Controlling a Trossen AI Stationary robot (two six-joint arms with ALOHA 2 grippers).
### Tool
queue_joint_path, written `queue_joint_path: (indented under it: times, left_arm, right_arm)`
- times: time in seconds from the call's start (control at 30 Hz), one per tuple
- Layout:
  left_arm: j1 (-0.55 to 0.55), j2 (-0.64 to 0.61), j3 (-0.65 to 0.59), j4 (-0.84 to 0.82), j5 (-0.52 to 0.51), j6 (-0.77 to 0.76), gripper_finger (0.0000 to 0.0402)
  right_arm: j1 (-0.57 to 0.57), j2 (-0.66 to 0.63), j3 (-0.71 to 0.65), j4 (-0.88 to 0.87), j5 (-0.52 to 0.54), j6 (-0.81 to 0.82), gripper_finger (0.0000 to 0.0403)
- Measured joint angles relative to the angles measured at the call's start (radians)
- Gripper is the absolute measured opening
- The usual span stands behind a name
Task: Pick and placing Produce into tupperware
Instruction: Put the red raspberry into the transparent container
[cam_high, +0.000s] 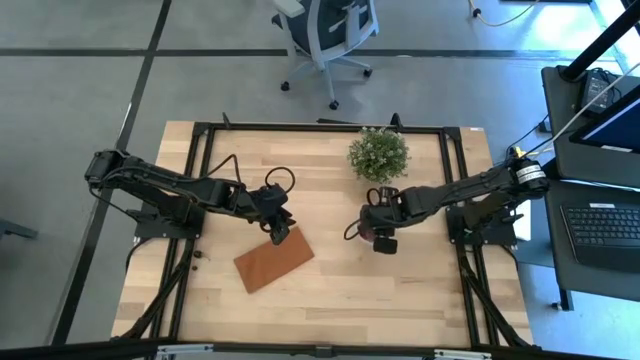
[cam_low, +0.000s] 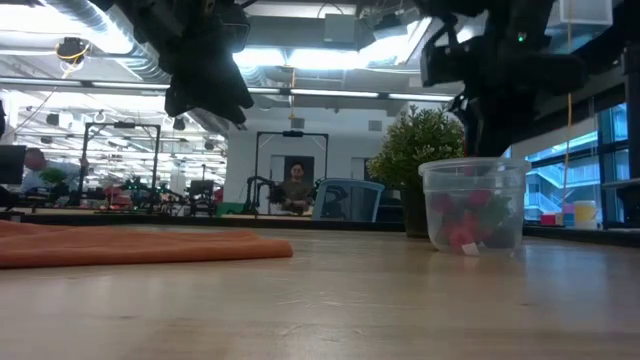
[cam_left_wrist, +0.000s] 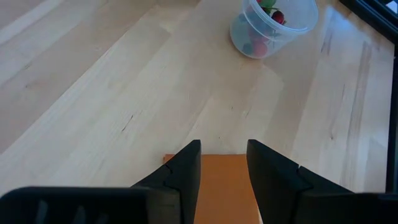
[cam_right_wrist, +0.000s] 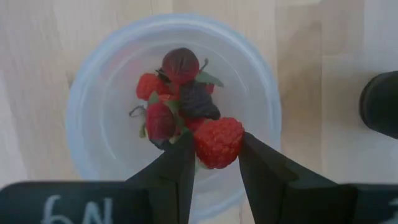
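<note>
While you kept both arms over the wooden surface (cam_high: 330, 300), the stock stood as follows, each item placed against the tupperware.

Tupperware (cam_low: 473, 204): small round clear cup, upright on the surface, directly beneath the right gripper (cam_right_wrist: 216, 163). It held several pieces of produce (cam_right_wrist: 177, 99), red strawberry-like ones and darker ones with green leaf bits, heaped near its middle.

Right gripper: poised straight above the tupperware's mouth. Its fingers (cam_right_wrist: 177, 177) were clamped on one red raspberry-like berry (cam_right_wrist: 217, 142), held over the rim and above the other pieces.

Left gripper (cam_left_wrist: 224, 165): well apart from the tupperware, raised clear of the surface above the near end of the cloth. Its fingers (cam_left_wrist: 186, 174) stood parted with a narrow gap and nothing between them.

Cloth (cam_high: 274, 260): flat brown rectangle, lying at an angle on the surface, well to the left-arm side of the tupperware and not touching it.

Potted plant (cam_high: 378, 153): green and bushy, standing just beyond the tupperware toward the far edge of the surface, close to it but apart.

Loose items (cam_high: 195, 257): a couple of tiny dark specks on the surface, far from the tupperware, past the cloth near the left arm's frame; you could not tell what they were.

Office chair (cam_high: 325, 35): on the floor beyond the far edge of the surface, well behind the plant.

Person (cam_low: 296, 190): seated in the room far behind the tupperware, seen in the low view.
</note>
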Motion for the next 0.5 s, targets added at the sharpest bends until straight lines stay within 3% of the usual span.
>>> queue_joint_path:
  times: [0.5]
  left_arm:
    - [0.0,0.0,0.0,0.002,0.0,0.0,0.0121]
  right_arm:
    - [-0.018,0.0,-0.017,0.044,-0.048,0.031,0.0116]
